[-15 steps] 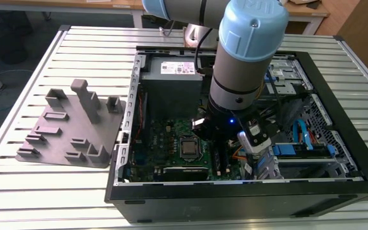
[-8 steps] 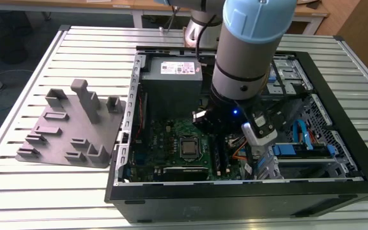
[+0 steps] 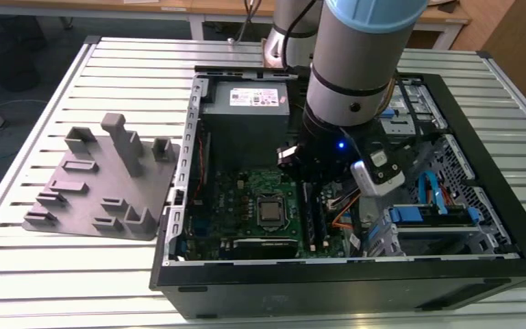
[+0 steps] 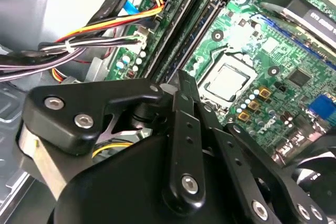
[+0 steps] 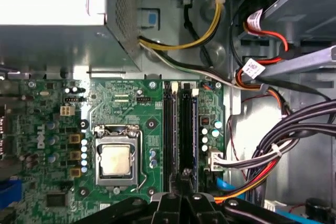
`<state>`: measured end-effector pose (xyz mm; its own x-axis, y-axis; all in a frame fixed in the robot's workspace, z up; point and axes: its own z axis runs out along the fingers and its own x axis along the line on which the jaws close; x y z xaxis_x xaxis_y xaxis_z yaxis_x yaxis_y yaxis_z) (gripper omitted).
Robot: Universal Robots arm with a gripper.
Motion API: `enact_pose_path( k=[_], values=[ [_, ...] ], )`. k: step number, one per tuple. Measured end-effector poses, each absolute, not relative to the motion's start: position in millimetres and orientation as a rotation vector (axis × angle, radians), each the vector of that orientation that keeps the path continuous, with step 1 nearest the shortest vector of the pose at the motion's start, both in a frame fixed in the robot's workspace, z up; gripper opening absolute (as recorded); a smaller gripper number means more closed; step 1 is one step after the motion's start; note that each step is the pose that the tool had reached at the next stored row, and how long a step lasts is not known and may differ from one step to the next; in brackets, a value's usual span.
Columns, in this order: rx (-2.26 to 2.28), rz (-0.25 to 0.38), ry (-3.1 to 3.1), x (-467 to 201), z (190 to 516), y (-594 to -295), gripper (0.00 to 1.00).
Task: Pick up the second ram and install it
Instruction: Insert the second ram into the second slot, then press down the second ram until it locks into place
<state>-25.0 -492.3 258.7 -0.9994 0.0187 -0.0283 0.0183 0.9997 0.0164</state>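
In the exterior view, a grey holder plate [image 3: 98, 185] lies on the table to the left. Right of it is the open computer case [image 3: 336, 288], and the arm [image 3: 364, 55] reaches down into it. In both wrist views the gripper [image 5: 185, 178] [image 4: 181, 85] has its fingers pressed together, right over the long slots. The second ram [image 5: 188, 129] [image 4: 202, 27] stands in the slot nearer the cables [image 5: 283, 145]. I cannot tell if the fingers touch it.
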Motion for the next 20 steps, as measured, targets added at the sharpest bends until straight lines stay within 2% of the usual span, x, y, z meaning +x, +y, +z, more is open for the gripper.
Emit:
enact_pose_path(
  k=[11, 20],
  values=[
    [0.029, 0.025, 3.113, -25.1, 258.0, -490.6, 0.07],
    [0.029, 0.033, 3.113, -25.0, 243.9, -462.9, 0.07]
  ],
)
